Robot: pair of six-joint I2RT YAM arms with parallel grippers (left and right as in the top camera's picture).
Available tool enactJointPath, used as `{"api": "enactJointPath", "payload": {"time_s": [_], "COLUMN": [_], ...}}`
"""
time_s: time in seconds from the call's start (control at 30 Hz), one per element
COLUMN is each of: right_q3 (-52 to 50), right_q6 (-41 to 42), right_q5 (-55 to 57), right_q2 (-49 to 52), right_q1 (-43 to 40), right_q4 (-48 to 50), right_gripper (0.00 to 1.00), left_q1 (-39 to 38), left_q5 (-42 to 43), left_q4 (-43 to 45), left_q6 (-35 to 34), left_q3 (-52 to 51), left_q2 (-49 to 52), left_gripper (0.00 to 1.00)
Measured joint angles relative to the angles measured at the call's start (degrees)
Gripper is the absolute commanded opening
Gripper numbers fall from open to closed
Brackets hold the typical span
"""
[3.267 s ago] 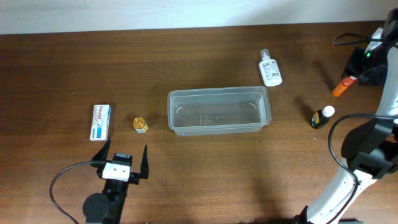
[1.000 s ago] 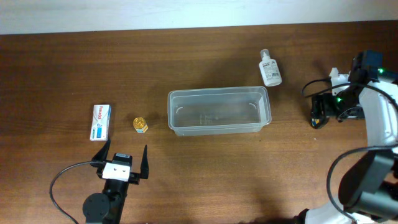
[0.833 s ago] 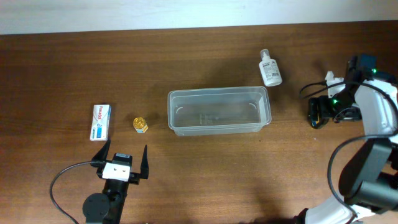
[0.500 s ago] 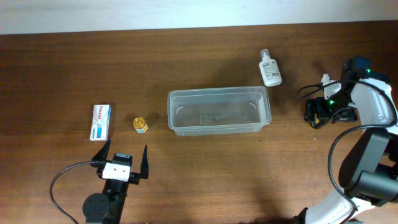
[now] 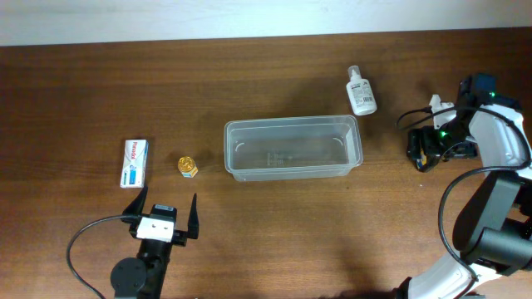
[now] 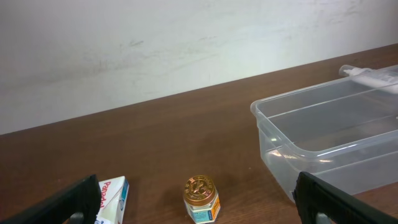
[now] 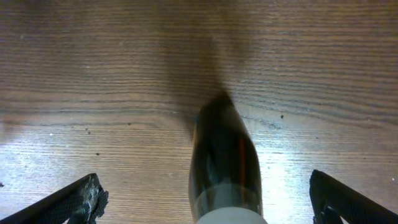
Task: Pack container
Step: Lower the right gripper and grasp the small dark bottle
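Wooden worktop bearing clear container at centre; left gripper jaws wide apart, right gripper likewise (straddling a dark bottle).

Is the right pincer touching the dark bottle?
Apart. In the right wrist view the dark bottle sits centred in the open right pincer, with bare table visible between it and both fingers.

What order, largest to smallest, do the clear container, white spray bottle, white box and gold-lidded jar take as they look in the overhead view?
1. The container, by far the largest.
2. The white spray bottle and the white box look about alike, too close to rank.
3. The gold-lidded jar, the smallest.
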Motion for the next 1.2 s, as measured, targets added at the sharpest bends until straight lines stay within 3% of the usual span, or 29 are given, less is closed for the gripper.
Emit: {"api": "enactJointPath", "payload": {"time_s": [0.83,1.2], "right_q3": [-1.2,-1.2], "right_q6": [-1.3,-1.3], "right_q5": [-2.1,-2.3], "right_q2": [2.7,2.7], "right_q1": [-2.4,-2.4], "right_q4": [0.7,1.1], "right_gripper": [0.96,0.87], "left_q1": [0.0,0.0], "left_q5": [0.0,0.0], "left_q4": [0.0,0.0], "left_q6": [0.0,0.0], "left_q3": [0.0,0.0], "left_q2": [0.0,0.0], "left_gripper": [0.99,0.99]}}
